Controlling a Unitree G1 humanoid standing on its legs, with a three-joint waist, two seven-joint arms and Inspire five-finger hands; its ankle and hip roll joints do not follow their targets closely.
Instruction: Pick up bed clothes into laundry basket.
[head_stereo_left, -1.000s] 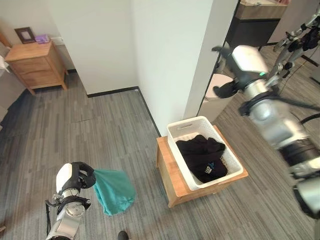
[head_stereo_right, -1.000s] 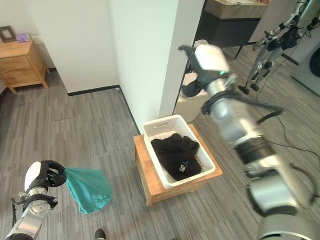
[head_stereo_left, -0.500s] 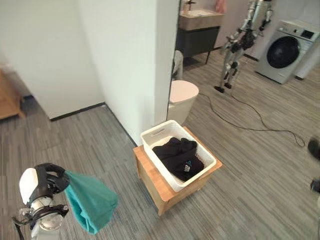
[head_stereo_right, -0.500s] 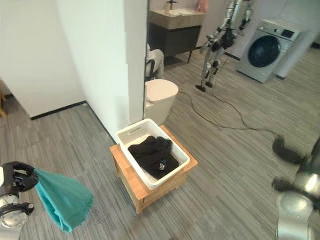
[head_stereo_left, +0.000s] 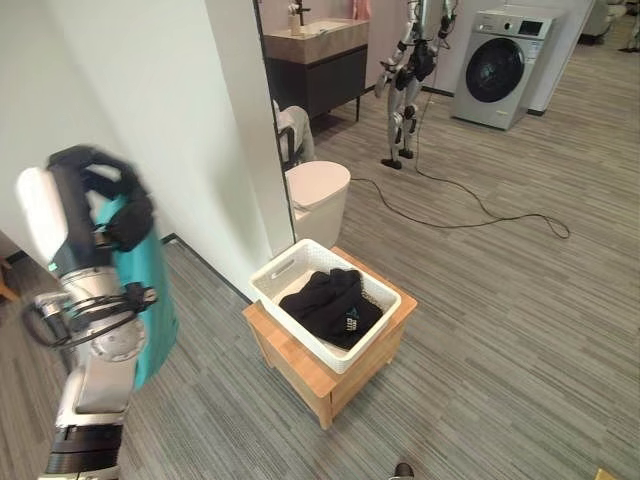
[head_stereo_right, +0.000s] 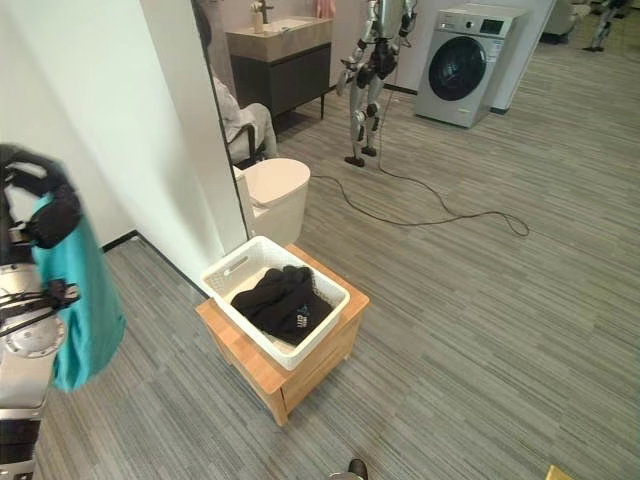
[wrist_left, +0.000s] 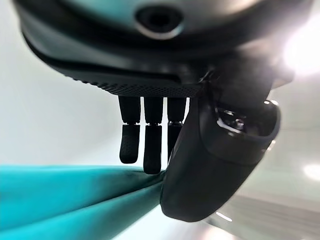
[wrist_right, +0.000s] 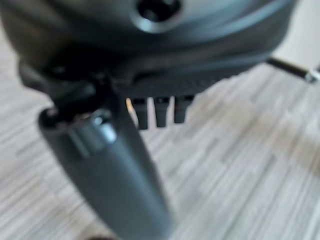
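We hold the teal cloth (head_stereo_left: 150, 300) in our left hand (head_stereo_left: 115, 205), raised high at the left of the scene; the fingers (wrist_left: 145, 145) and thumb pinch a bunched corner and the rest of the cloth hangs down along the forearm. The basket (head_stereo_left: 290, 275) stands on a low wooden table (head_stereo_left: 300, 365) to the right of this hand, well apart from it, and a black garment (head_stereo_left: 330, 305) already lies inside. Our right hand (wrist_right: 100, 165) is low over the floor, holds nothing, and its fingers look relaxed. We judge the cloth is not yet above the basket, so the arm must carry it to the right. The risk is that the long hanging part catches on the near rim or drapes over it, because the grip is only on one corner. If we release too early, the cloth falls on the floor (head_stereo_left: 500, 330) beside the table.
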